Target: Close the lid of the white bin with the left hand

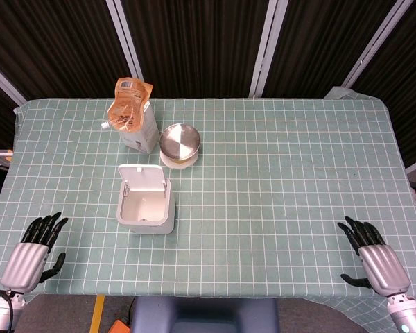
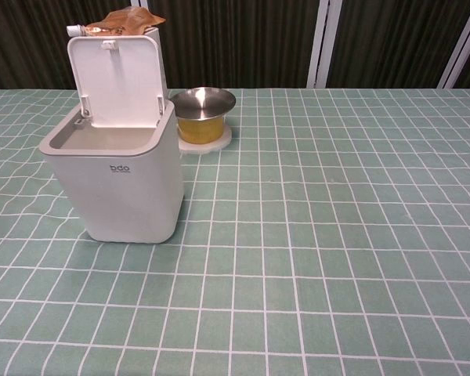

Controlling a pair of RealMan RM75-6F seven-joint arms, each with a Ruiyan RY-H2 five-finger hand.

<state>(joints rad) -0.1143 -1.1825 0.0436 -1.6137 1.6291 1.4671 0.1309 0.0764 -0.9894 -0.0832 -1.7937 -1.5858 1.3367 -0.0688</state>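
The white bin (image 1: 147, 207) (image 2: 117, 188) stands left of the table's middle, its inside showing empty. Its lid (image 1: 143, 177) (image 2: 119, 81) is swung up on the far-side hinge and stands upright. My left hand (image 1: 36, 248) rests at the near left edge of the table, fingers spread, holding nothing, well to the left of the bin. My right hand (image 1: 371, 253) lies at the near right edge, fingers also spread and empty. Neither hand shows in the chest view.
Behind the bin stands a white carton (image 1: 144, 132) with an orange pouch (image 1: 129, 104) (image 2: 119, 23) leaning on top. A steel bowl (image 1: 179, 141) (image 2: 203, 105) sits on a white base to its right. A green checked cloth (image 1: 284, 180) covers the table.
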